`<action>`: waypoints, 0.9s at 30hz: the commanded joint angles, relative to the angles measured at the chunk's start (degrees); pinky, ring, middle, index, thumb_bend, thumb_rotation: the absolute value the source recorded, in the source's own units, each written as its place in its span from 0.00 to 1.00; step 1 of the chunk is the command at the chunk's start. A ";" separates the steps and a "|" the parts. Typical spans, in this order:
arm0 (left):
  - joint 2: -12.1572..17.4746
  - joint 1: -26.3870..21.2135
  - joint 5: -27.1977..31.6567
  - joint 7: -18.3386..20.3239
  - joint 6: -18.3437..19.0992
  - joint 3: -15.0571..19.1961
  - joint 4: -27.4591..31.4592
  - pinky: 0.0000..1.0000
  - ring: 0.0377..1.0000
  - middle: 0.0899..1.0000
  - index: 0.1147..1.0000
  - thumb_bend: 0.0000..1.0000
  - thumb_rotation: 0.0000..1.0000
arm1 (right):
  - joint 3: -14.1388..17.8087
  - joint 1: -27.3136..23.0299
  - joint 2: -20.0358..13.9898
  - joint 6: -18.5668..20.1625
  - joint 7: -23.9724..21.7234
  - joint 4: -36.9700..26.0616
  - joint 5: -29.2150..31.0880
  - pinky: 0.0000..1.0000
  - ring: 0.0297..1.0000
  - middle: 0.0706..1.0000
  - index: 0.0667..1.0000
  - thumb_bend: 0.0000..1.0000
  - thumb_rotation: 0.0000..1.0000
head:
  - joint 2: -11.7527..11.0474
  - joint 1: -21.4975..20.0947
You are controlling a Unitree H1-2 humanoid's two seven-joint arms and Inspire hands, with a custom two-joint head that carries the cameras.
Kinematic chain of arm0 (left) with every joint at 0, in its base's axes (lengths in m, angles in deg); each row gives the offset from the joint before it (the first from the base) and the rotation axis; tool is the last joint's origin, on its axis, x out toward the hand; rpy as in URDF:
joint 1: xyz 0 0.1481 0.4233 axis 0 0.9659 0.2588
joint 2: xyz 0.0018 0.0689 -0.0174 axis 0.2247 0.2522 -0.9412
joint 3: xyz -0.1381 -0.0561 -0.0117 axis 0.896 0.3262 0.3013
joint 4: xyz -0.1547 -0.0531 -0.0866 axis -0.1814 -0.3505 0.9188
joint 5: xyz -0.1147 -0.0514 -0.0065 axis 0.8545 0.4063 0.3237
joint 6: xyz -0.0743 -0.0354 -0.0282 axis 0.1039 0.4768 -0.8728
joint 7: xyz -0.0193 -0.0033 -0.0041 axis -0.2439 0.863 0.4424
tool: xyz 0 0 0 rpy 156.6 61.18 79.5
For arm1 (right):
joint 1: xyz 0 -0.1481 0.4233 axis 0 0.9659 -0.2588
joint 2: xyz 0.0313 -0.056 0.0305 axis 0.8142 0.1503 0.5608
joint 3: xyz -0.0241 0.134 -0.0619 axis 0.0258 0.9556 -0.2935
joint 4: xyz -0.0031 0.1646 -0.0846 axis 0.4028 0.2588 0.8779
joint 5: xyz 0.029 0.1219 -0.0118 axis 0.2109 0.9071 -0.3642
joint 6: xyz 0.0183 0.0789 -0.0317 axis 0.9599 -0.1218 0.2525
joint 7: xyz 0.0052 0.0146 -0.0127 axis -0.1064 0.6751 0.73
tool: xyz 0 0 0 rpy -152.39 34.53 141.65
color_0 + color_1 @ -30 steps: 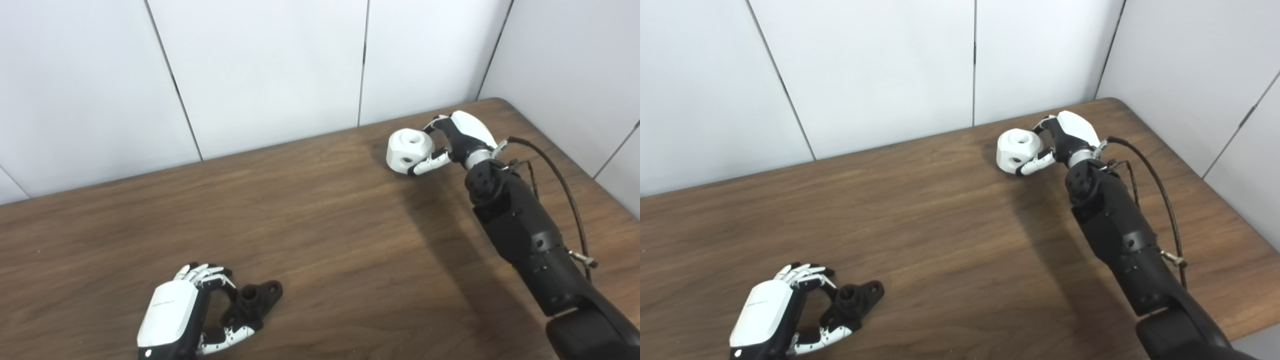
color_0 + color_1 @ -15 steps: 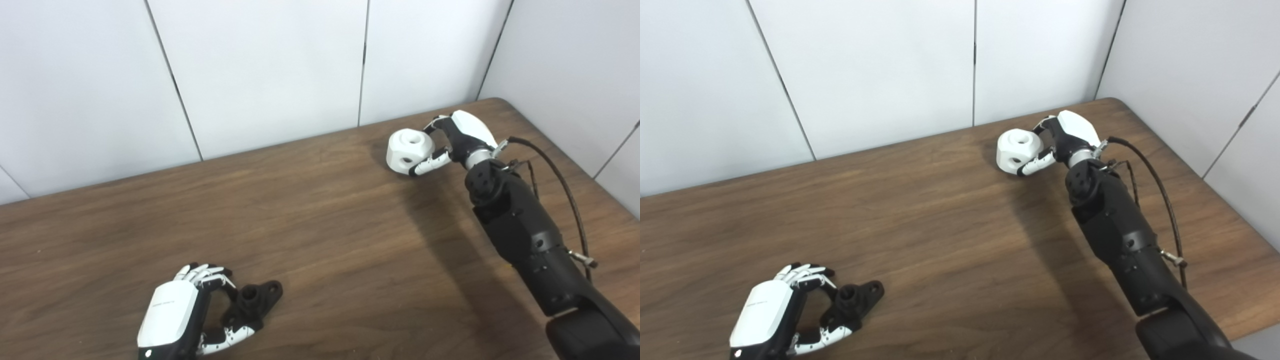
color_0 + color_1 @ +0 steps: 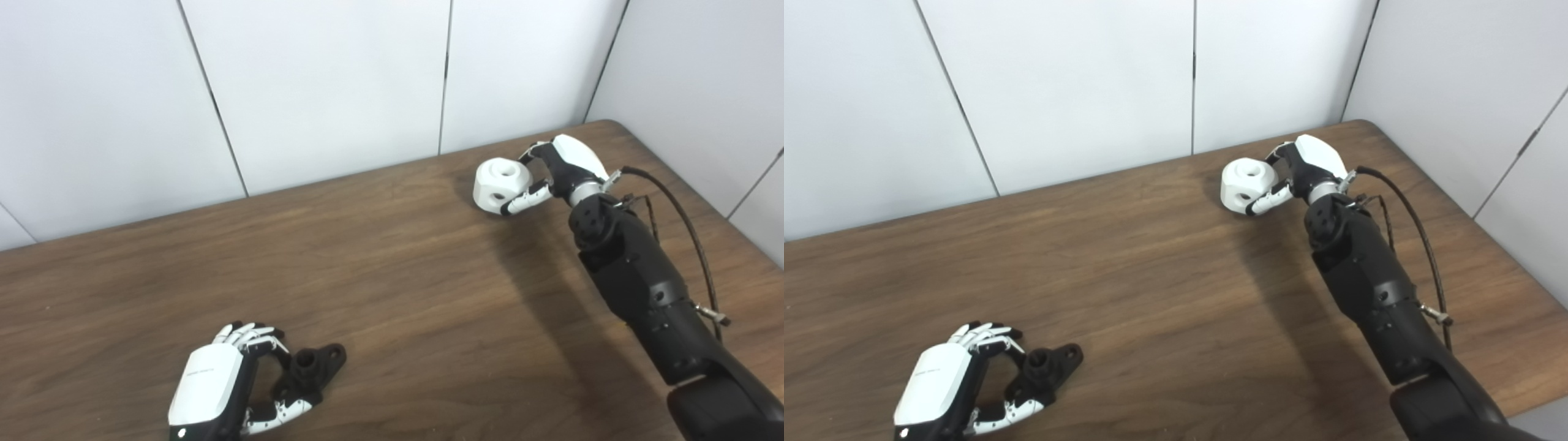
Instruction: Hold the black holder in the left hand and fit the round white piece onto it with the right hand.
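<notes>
White wall panels stand behind a brown wooden table [image 3: 392,294], which carries only the two parts and the two hands.

At the near left, the left hand [image 3: 226,383] lies low on the table with its fingers and thumb curled around the black holder [image 3: 309,370]. The holder rests on the wood, its short round post pointing up and a flat ear with a hole reaching to the right. The hand seems to grasp it, but I cannot tell how firm the hold is.

At the far right, near the table corner, the right hand [image 3: 554,171] is closed on the white piece [image 3: 501,184]: the thumb presses its near side and the fingers reach around the far side. The piece has a hole on top and a smaller one in its side. Whether it sits on the table or is just above it I cannot tell.

The two parts are well apart, so I judge that the step in hand is the grasping; the fitting has not begun. The next move calls for the left hand to lift the holder and keep its post steady, and for the right hand to carry the piece across toward the left. The top hole probably must turn to face the post before pushing on. A weak hold on either part could let it slip during this turn.
</notes>
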 commanded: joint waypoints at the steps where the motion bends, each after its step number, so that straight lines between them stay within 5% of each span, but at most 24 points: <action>1: 0.63 1.24 -1.53 2.39 0.92 -0.44 -0.09 0.93 0.84 0.72 0.42 0.52 0.04 | 0.33 -3.00 -1.21 -0.42 1.42 -1.25 0.12 1.00 1.00 0.90 0.59 0.82 0.20 | 0.08 -0.05; 24: 0.50 1.07 -2.31 2.79 0.87 -0.33 -0.36 0.92 0.84 0.72 0.42 0.52 0.04 | 0.17 -3.50 -1.07 -0.38 1.49 -0.59 -0.13 1.00 1.00 0.90 0.60 0.83 0.21 | 0.03 -0.11; 25: 0.50 1.06 -2.37 2.94 0.97 -0.34 -0.28 0.92 0.84 0.72 0.42 0.52 0.04 | 0.26 -3.47 -1.02 -0.39 1.58 -0.57 0.01 1.00 1.00 0.90 0.58 0.82 0.20 | 0.03 -0.11; 26: 0.48 1.06 -2.42 3.04 1.03 -0.34 -0.20 0.92 0.84 0.72 0.42 0.52 0.04 | 0.39 -3.41 -0.95 -0.44 1.81 -0.52 0.28 1.00 1.00 0.90 0.51 0.65 0.17 | 0.06 -0.12; 27: 0.45 1.05 -2.48 3.09 1.08 -0.35 -0.15 0.92 0.84 0.72 0.42 0.52 0.04 | 0.52 -3.34 -0.89 -0.48 2.05 -0.48 0.49 1.00 1.00 0.90 0.48 0.59 0.15 | 0.04 -0.13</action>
